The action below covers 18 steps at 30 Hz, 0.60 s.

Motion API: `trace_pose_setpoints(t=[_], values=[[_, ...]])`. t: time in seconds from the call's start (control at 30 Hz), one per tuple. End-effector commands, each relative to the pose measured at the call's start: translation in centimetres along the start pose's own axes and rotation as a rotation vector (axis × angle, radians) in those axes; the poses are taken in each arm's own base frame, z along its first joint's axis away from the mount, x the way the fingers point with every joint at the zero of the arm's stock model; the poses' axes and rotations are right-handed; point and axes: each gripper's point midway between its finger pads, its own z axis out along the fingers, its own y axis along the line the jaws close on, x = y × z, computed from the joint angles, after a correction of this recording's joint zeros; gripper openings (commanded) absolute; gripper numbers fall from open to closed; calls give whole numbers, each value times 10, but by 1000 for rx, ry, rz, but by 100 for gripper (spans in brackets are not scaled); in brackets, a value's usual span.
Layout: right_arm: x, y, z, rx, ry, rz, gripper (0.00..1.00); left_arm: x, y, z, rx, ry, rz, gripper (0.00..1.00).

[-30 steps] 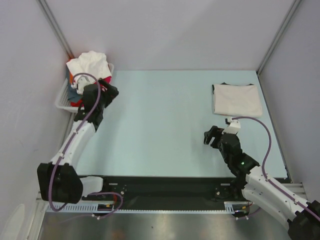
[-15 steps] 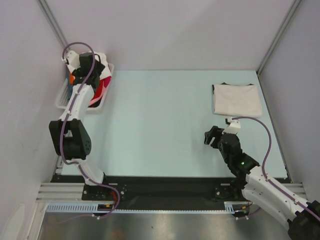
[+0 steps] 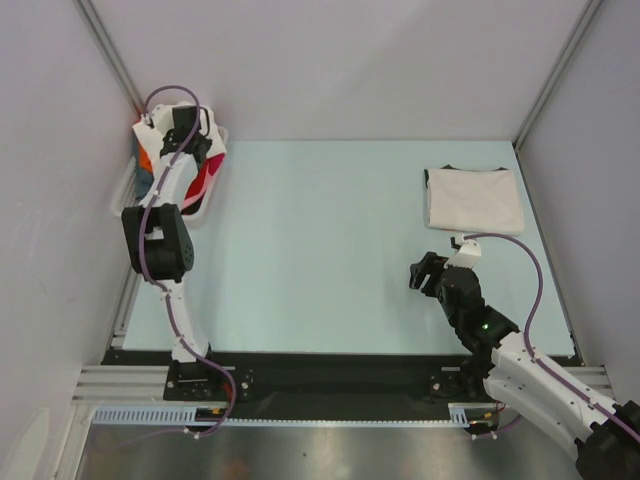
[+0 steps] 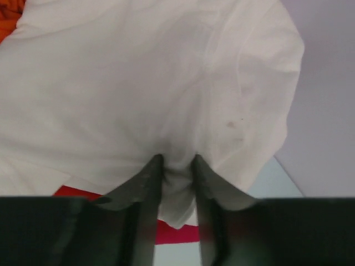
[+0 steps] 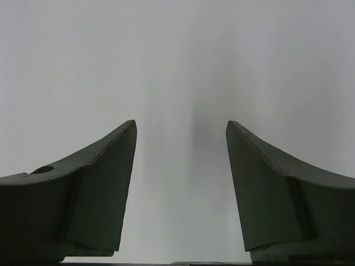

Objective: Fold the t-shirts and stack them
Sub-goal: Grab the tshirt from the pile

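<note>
- The left gripper has its fingers nearly together, clamped on a small fold of the white t-shirt. The cloth bulges out above and to both sides of the tips.
- In the left wrist view, a strip of the red t-shirt shows under the white one, and the orange t-shirt shows at the top left corner.
- In the top view, the left gripper is over the far end of the basket, which sits at the table's far left corner.
- The right gripper has its fingers wide apart with nothing between them. It hangs over bare table, near the folded off-white t-shirt but apart from it.
- A second ago the left gripper was beside the basket, with the white t-shirt heaped on top. Now the arm reaches over the heap and covers most of it.
- The right arm and the folded t-shirt have not moved.
</note>
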Motion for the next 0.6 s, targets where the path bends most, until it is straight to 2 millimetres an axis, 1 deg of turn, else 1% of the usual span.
trace_pose_setpoints(t=[0.0, 0.03, 0.07, 0.1, 0.13, 0.17, 0.2, 0.23, 0.27, 0.3, 0.33, 0.37, 0.4, 0.43, 0.47, 0.5, 0.53, 0.57], values=[[-7, 0, 0, 7, -31, 16, 70, -14, -15, -1, 55, 1, 0, 28], [-7, 0, 0, 8, -30, 14, 69, -19, -16, -5, 60, -12, -1, 22], [-7, 0, 0, 6, -31, 16, 69, -29, -19, -11, 66, -33, 7, 8], [-7, -1, 0, 9, -31, 15, 69, -36, -22, -17, 76, -45, 10, 1], [-7, -1, -1, 9, -32, 18, 68, -42, -24, -24, 82, -56, 15, 0], [-7, 0, 0, 8, -30, 15, 68, -62, -30, -43, 105, -91, 3, 0], [-8, 0, 0, 4, -36, 19, 68, -69, -27, -52, 97, -110, 1, 0], [-7, 0, 0, 5, -33, 16, 68, -80, -29, -64, 105, -136, -9, 0], [-6, 0, 0, 5, -30, 15, 68, -105, -35, -93, 141, -188, -29, 0], [-7, 1, 0, 4, -31, 15, 68, -111, -33, -105, 145, -206, -18, 0], [-7, 0, 1, 6, -31, 15, 68, -125, -35, -120, 159, -243, -28, 0], [-6, 0, 0, 7, -28, 13, 68, -147, -40, -150, 202, -292, -47, 1], [-7, 0, 0, 6, -30, 15, 67, -157, -42, -165, 225, -313, -40, 1], [-7, 0, 0, 6, -31, 15, 67, -164, -47, -180, 267, -320, -37, 1], [-7, 0, 0, 9, -32, 16, 67, -181, -52, -209, 319, -353, -50, 1], [-7, -1, 0, 10, -33, 16, 67, -192, -58, -228, 364, -372, -53, 1], [-8, -1, 0, 10, -36, 19, 67, -195, -68, -246, 433, -362, -46, 0], [-8, -1, 0, 12, -38, 19, 67, -205, -74, -278, 495, -384, -58, 0]])
